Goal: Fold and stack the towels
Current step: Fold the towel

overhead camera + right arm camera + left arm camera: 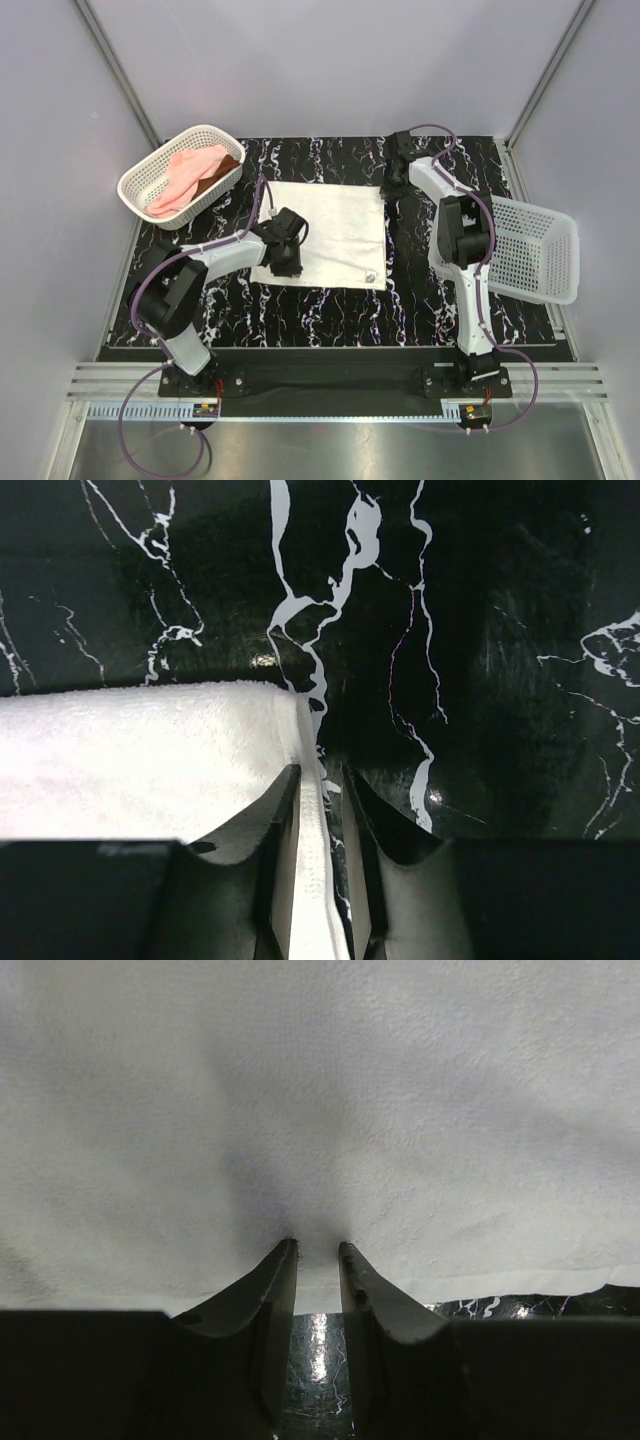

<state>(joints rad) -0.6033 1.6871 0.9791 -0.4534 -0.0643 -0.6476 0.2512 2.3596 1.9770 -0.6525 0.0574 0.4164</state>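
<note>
Table (330, 310), white towel (335, 230) spread flat mid-table. Basket (135, 185) far left holds pink towel (185, 175). Left gripper (283, 264) at white towel's near-left corner, jaws narrow, apart over flat cloth. Right gripper (393, 183) at its far-right corner, jaws narrow, hem between them.

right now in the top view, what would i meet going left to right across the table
left basket with a pink towel inside → white towel spread out → right basket
</note>
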